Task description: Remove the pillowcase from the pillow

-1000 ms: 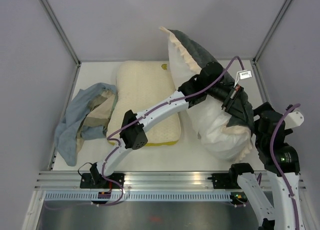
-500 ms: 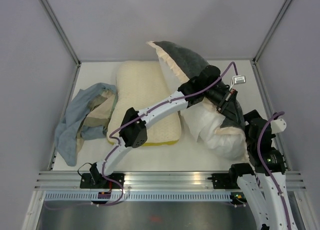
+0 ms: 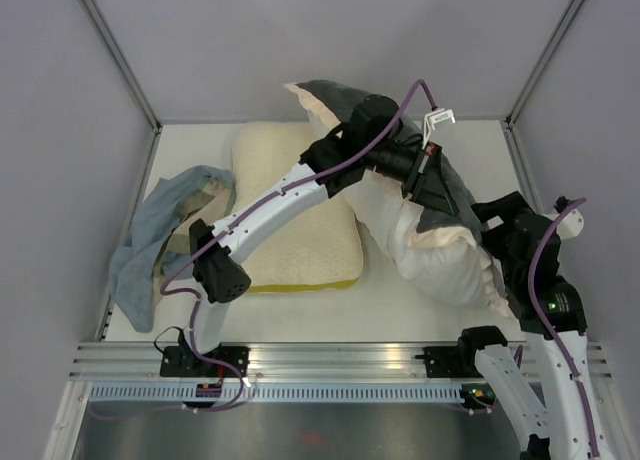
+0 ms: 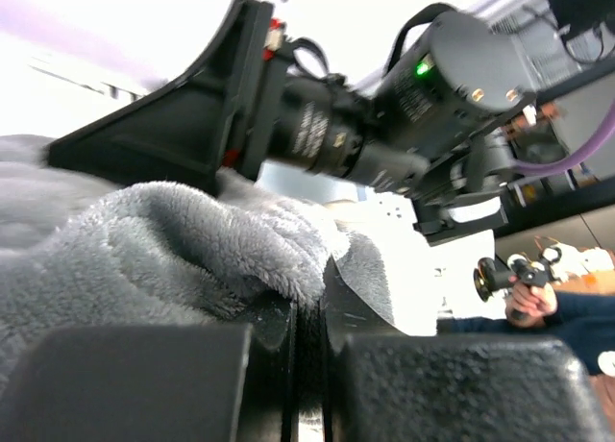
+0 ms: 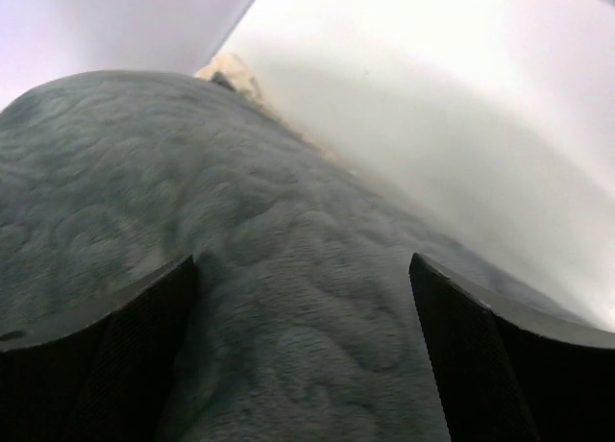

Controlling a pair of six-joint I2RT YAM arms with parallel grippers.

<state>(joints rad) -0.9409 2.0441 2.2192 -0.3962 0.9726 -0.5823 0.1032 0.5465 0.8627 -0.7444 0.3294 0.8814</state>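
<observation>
Top external, change: since a second ago we see the left arm swing up toward the far wall, hauling the pillowcase (image 3: 452, 192) with it. The right arm leans in closer to the pillow (image 3: 415, 252).
Left gripper (image 4: 309, 360): we see its fingers pinched tight on a fold of the grey plush.
Right gripper (image 5: 303, 298): it is spread wide, one finger on either side of the plush face, and we cannot tell whether they touch it.
Pillowcase: it drapes over the pillow's top and right side, cream frill at the near end.
Pillow: it is held up, tilted, over the right half of the table (image 3: 300, 308), just beside the cream-yellow pillow (image 3: 285, 195).
</observation>
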